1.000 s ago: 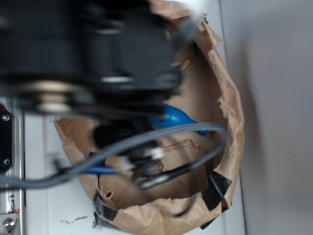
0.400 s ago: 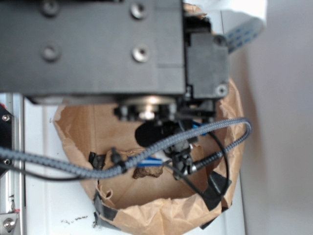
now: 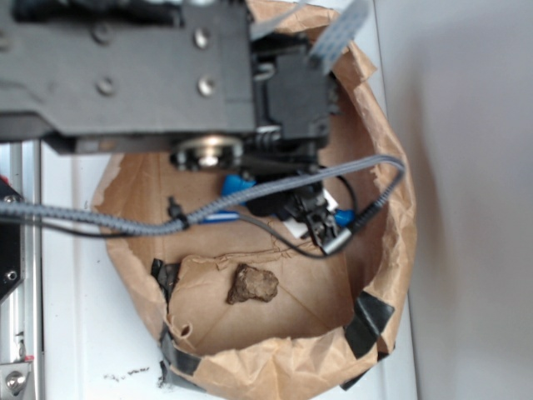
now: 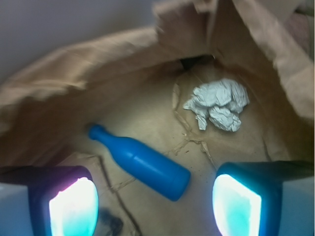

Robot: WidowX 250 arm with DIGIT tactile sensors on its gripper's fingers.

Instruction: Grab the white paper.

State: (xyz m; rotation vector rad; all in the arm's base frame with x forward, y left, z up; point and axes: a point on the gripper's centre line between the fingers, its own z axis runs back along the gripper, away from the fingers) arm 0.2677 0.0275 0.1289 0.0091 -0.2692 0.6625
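Crumpled off-white paper wad (image 4: 219, 104) lying clear inside torn brown paper bag (image 4: 74, 93); blue plastic bottle (image 4: 140, 162) nearer, between spread gripper (image 4: 155, 204) pads; brown rock-like lump (image 3: 251, 284) apart.

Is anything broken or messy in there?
The brown paper bag has a torn, ragged rim patched with black tape. Inside, the blue bottle lies tipped on its side, and the white paper is crumpled. Nothing looks spilled.
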